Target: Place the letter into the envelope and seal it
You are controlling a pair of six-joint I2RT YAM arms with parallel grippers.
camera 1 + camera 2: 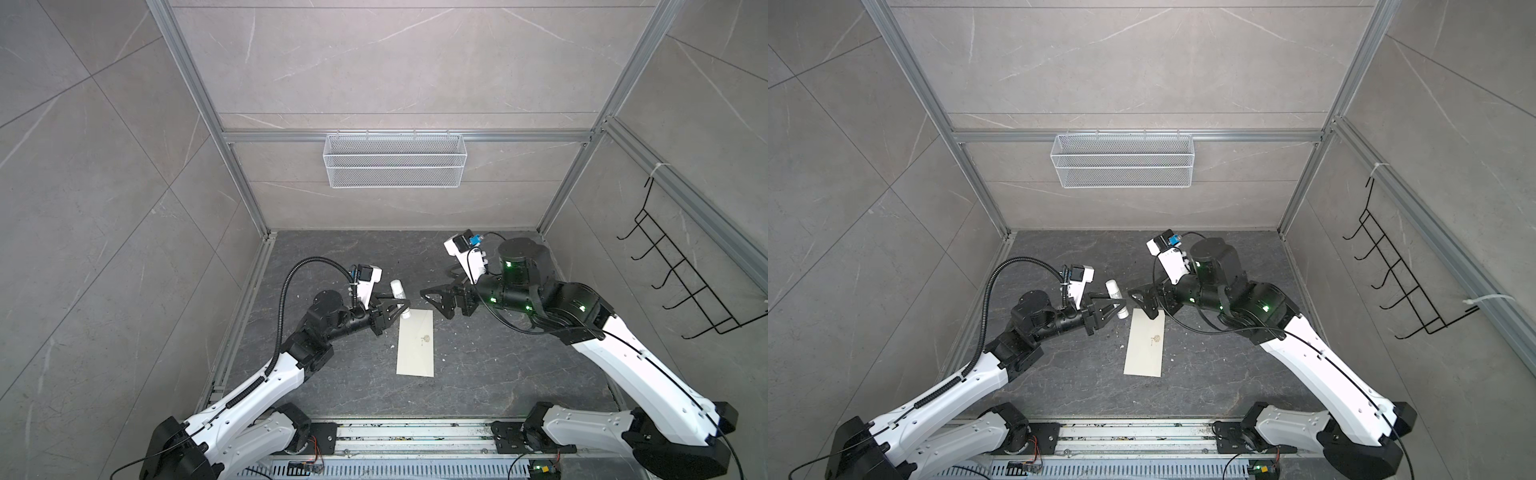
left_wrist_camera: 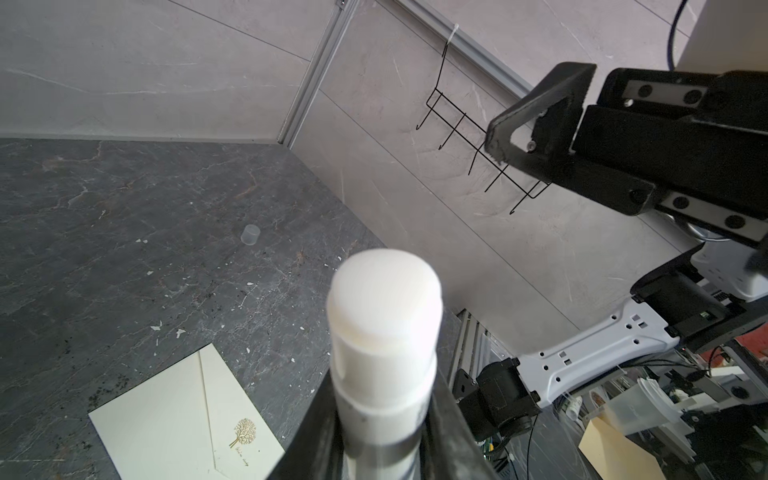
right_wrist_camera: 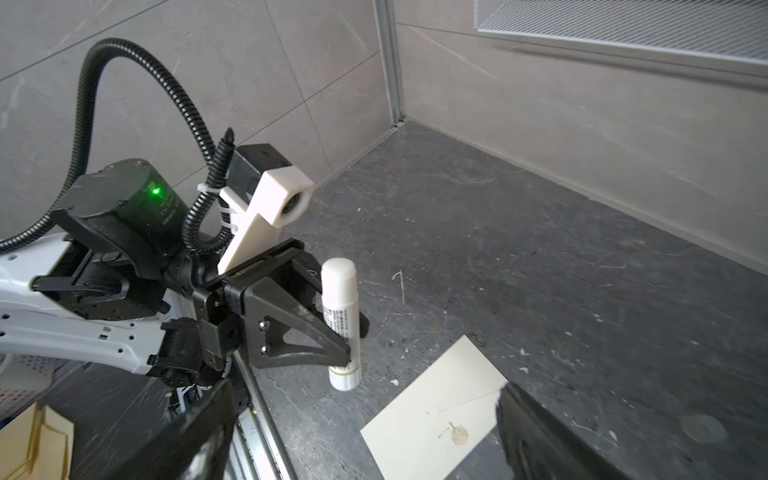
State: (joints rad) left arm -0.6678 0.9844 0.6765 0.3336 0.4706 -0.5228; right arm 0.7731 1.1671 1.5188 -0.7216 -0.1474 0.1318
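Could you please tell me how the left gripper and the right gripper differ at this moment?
The left gripper has its jaws closed on the white cylindrical glue stick, while the right gripper has its jaws wide apart and empty. The left gripper sits beside the far left corner of the long cream-white paper envelope; the right gripper hangs at its far right corner. Both are black and point toward each other.
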